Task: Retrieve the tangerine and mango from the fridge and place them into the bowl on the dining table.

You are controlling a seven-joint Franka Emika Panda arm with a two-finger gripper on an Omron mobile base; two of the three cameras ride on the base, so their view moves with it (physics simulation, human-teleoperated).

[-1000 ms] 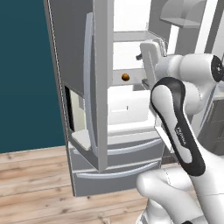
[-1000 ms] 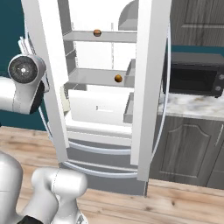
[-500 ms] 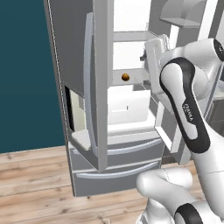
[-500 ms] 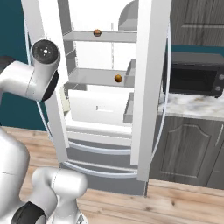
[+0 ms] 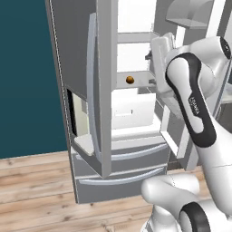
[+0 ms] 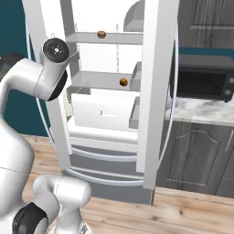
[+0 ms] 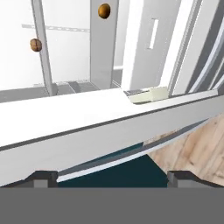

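Just ahead, fridge (image 7: 109,127) door edge.

Fridge (image 6: 151,91) doors open; tangerine (image 6: 123,82) on middle shelf, another fruit (image 6: 101,34) on shelf above; microwave (image 6: 203,82) right of fridge.

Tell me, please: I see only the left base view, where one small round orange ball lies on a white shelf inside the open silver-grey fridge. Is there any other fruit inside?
Observer: Yes. The right base view shows a second small round brownish ball on the upper shelf, above the orange ball.
Operator: Is the gripper open? I cannot make out its fingers.
Observer: Open. In the hand view the gripper has its dark fingertips wide apart, with nothing between them.
Operator: What stands right of the fridge?
Observer: A black microwave on a pale marble counter above dark grey cabinets.
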